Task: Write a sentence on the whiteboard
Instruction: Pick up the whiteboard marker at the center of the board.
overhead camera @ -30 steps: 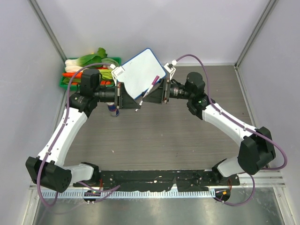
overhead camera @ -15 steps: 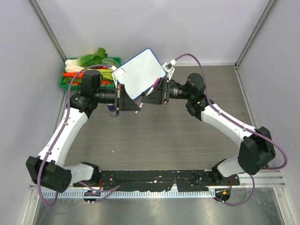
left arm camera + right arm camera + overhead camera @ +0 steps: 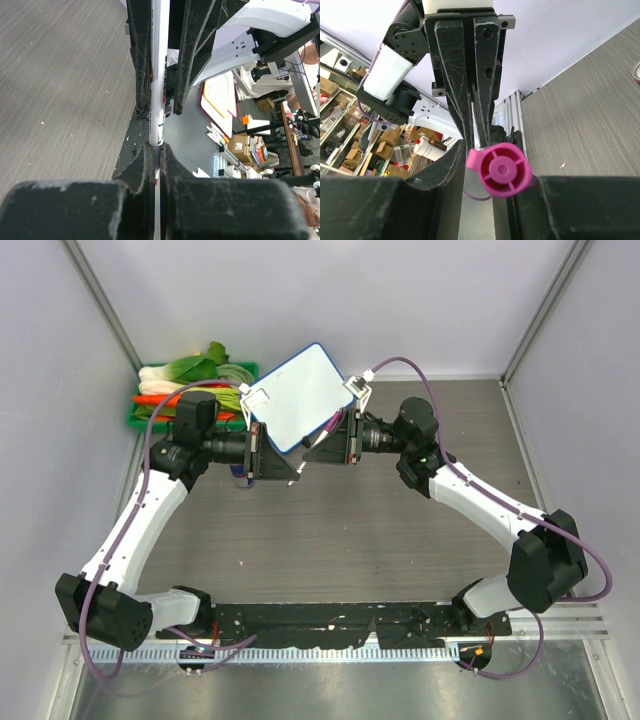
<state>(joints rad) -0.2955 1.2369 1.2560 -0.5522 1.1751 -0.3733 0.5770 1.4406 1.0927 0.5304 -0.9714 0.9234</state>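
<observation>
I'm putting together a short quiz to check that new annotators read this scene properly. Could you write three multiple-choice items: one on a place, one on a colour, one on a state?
1. Where is the whiteboard?
A. At the near edge, between the arm bases
B. At the far side of the table, just right of the tray of vegetables
C. Against the right wall

2. What colour is the cap of the pen?
A. Blue
B. Green
C. Pink

3. How is the left tool?
A. Shut on the white pen
B. Wide open and empty
C. Shut on the whiteboard

Answers:
1. B, since the top view shows the board at the back, next to the green tray.
2. C, since the right wrist view shows the cap end-on, bright pink.
3. A, since the left wrist view shows it pinching the pen's white barrel.
</observation>
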